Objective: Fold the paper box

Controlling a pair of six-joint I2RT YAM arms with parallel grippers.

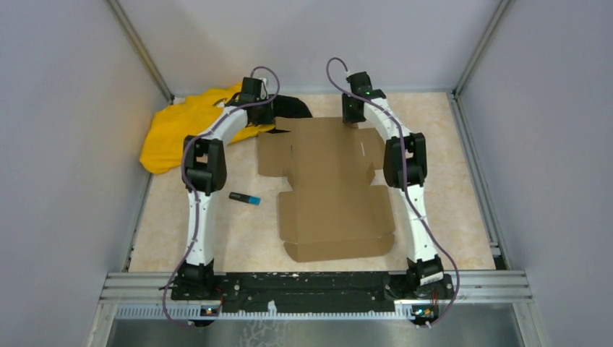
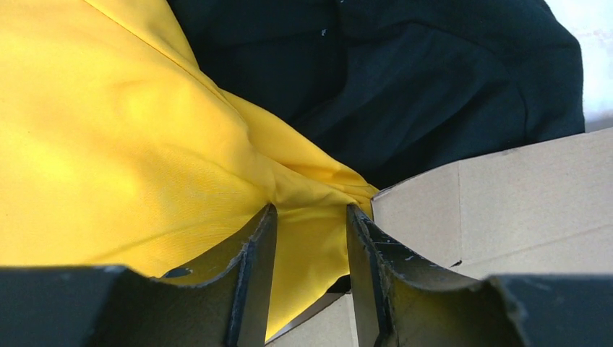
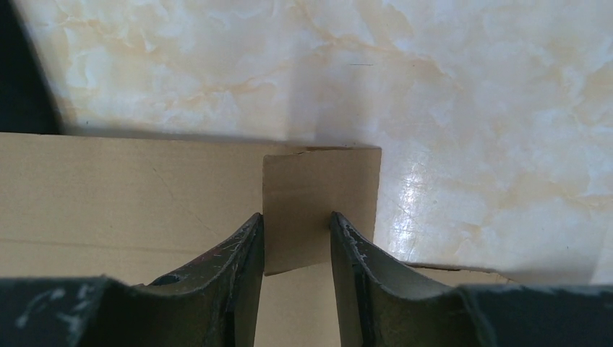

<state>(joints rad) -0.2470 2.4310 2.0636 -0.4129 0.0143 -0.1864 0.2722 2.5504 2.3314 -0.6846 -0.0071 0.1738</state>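
From above, the paper box point(image 1: 329, 191) lies flat and unfolded in the middle of the table point(image 1: 448, 181). The left gripper point(image 1: 264, 108) is at its far left corner and the right gripper point(image 1: 353, 112) at its far edge, but their fingers are too small to read here. A yellow cloth point(image 1: 181, 130), a black cloth point(image 1: 293, 107) and a small dark marker-like object point(image 1: 244, 197) lie to the left. The left wrist view shows the left gripper point(image 2: 311, 213) narrowly parted. Yellow cloth point(image 2: 108, 144) fills the gap, with neither pad visibly clamping it. The right finger sits just beside a cardboard flap point(image 2: 506, 202), and the black cloth point(image 2: 434, 72) lies beyond. The right wrist view shows the right gripper point(image 3: 296, 217) equally narrow over a small tab point(image 3: 322, 188) of the sheet. The tab is wider than the gap and is not pinched.
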